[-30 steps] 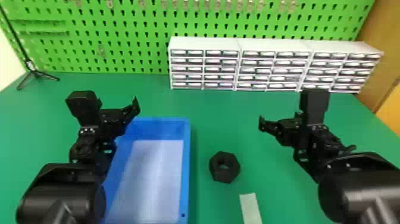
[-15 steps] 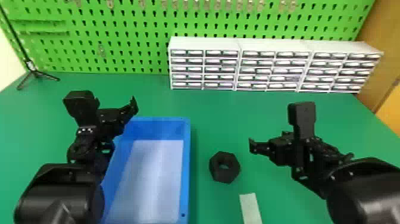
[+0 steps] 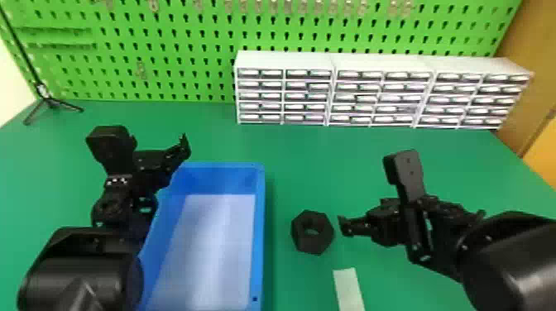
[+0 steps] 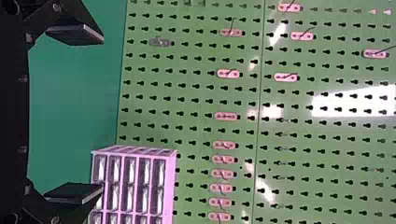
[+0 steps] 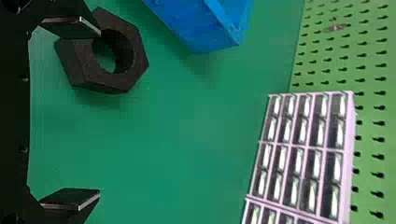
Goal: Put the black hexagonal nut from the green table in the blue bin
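Observation:
My right gripper (image 3: 346,226) is just to the right of the black hexagonal nut (image 3: 312,232), which lies on the green table (image 3: 314,165). In the right wrist view the right gripper (image 5: 99,114) stands open, one finger overlapping the edge of the nut (image 5: 105,51). Left of the nut is the blue bin (image 3: 260,231), a pale sheet on its floor; its corner (image 5: 210,28) shows in the right wrist view. My left gripper (image 3: 186,147) is over the bin's far left corner, and in the left wrist view the left gripper (image 4: 100,114) is open with nothing between its fingers.
White drawer cabinets (image 3: 285,60) line the back of the table before a green pegboard (image 3: 186,53). A pale strip (image 3: 348,289) lies on the table nearer than the nut. A black tripod stand (image 3: 51,102) is at the back left.
The right arm has moved left and nearer, bringing its gripper from well right of the nut to close beside it. The left arm has barely shifted.

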Motion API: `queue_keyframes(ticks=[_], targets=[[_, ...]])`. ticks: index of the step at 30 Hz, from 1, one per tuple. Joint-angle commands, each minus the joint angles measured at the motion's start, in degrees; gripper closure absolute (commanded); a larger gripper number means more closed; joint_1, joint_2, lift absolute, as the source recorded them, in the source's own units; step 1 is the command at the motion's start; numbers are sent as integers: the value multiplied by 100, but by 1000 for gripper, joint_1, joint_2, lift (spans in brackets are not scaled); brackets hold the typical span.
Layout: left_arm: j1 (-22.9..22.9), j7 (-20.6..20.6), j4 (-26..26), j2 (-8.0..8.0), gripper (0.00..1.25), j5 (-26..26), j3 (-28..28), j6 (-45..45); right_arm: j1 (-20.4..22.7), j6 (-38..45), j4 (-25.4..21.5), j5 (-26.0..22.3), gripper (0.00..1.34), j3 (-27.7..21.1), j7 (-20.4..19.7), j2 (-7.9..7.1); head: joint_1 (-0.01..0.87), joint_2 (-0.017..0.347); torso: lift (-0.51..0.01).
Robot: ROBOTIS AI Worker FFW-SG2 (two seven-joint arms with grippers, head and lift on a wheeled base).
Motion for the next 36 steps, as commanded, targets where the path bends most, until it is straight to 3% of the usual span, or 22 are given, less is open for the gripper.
queue_keyframes(ticks=[1,22,36], targets=[[-8,1,0,17,162,-4,-18,5,-61,100,3,-86,102,156,5,-121,686,28,-96],[1,1,0,17,162,-4,-18,-4,-219,539,29,-297,104,542,225,-367,686,28,-96],[10,1,0,17,162,-4,-18,5,-254,671,73,-411,104,657,260,-419,686,28,-96]])
